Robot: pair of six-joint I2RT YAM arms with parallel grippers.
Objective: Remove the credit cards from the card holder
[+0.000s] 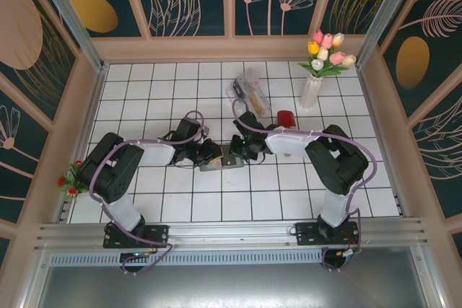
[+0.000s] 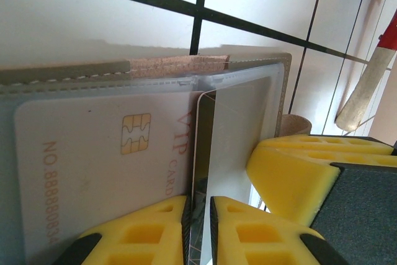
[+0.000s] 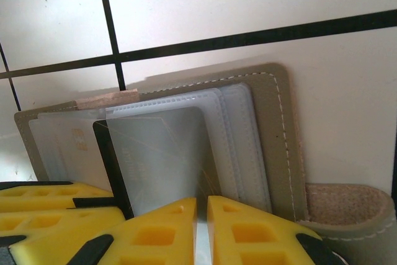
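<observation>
Centre of the white tiled table (image 1: 144, 91): small flat grey-brown folding card holder (image 1: 222, 162) lies opened, inner side up. Both arms reach in to meet over it, one from each side.

Inside the card holder: a stack of clear plastic sleeves (image 3: 242, 147). The lowest visible sleeve carries a pale card with a gold chip and "VIP CARD" print (image 2: 99, 166). A dark, glossy card sticks partly out of the right-hand sleeve.

Left gripper (image 2: 198, 228): yellow fingers drawn almost together, a thin slit between them. The edge of the dark card runs down into that slit. Reads as a pinch on the holder's insert; cannot tell whether the card itself is caught or just the plastic.

Right gripper (image 3: 201, 228): fingers likewise nearly closed. They are at the flat right-hand sleeve with the dark card in it.

Probable reason for the arrangement: one arm keeps the holder steady, so the other can work a card out of its pocket. No card is clear of the sleeves yet.

Further back, untouched: clear plastic box (image 1: 249, 91).
</observation>
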